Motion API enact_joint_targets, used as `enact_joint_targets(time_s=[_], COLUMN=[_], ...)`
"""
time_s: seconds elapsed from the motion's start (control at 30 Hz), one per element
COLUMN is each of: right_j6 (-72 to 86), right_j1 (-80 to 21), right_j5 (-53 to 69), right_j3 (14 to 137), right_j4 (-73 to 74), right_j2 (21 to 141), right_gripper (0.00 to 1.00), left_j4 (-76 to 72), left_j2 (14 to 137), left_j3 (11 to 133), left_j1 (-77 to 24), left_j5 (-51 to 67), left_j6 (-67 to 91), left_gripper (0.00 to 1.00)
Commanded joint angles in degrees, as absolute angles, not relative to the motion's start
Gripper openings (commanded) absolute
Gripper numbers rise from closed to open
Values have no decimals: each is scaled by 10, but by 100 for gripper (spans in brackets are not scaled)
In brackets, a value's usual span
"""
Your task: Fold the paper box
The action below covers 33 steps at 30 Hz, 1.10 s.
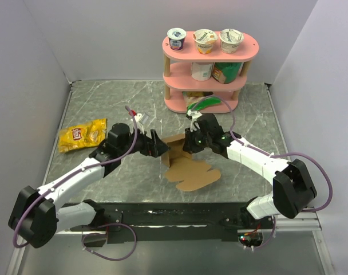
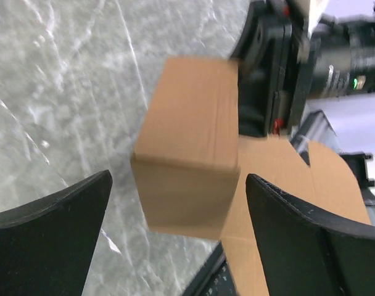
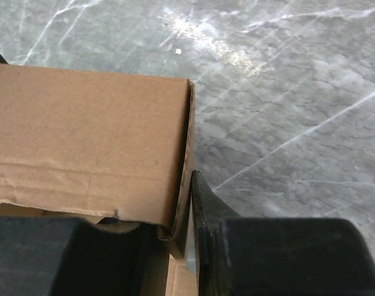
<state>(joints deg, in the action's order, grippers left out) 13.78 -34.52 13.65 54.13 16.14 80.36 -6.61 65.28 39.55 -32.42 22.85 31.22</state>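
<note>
We see the half-folded plain brown cardboard paper box [image 1: 184, 167] mid grey marbled table [image 1: 105, 103], the right gripper [image 1: 188, 143] pinching 1 upright wall, the left gripper [image 1: 158, 144] spread wide around it, apart.

Matt brown cardboard paper box [image 2: 187, 123], glossy grey marble-look table [image 1: 105, 103], matt black plastic fingers [image 2: 52, 216], shiny yellow snack bag [image 1: 82, 136]

Both arms reach from the near edge toward the middle of the table, wrists turned inward so the 2 grippers face each other. The left gripper [image 1: 157, 144] is spread wide. The right gripper [image 1: 188, 144] is narrowed, pinching a wall of the paper box [image 1: 175, 150].
</note>
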Motion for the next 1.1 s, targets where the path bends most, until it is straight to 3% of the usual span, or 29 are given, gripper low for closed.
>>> enact_joint_targets(time_s=[0.0,0.13,0.53,0.73,0.8,1.07], right_j6=[127,135,157,175,181,215], right_j1=[-345,-345,-346,-352,-359,-380], right_j5=[154,169,199,155,140,59], right_j3=[574,576,570,558,552,546], right_j4=[161,155,123,105,92,83], right_j2=[785,780,783,776,771,783], right_gripper=[23,23,24,32,33,31], left_j4=[-144,-98,-219,-234,-221,-210], left_j2=[620,644,663,655,659,656], left_j3=[367,374,323,316,320,325], left_j1=[-321,-321,-323,-333,-337,-359], left_j5=[276,258,298,283,272,236], left_j6=[356,339,399,392,382,365], left_gripper=[96,96,99,93,87,77])
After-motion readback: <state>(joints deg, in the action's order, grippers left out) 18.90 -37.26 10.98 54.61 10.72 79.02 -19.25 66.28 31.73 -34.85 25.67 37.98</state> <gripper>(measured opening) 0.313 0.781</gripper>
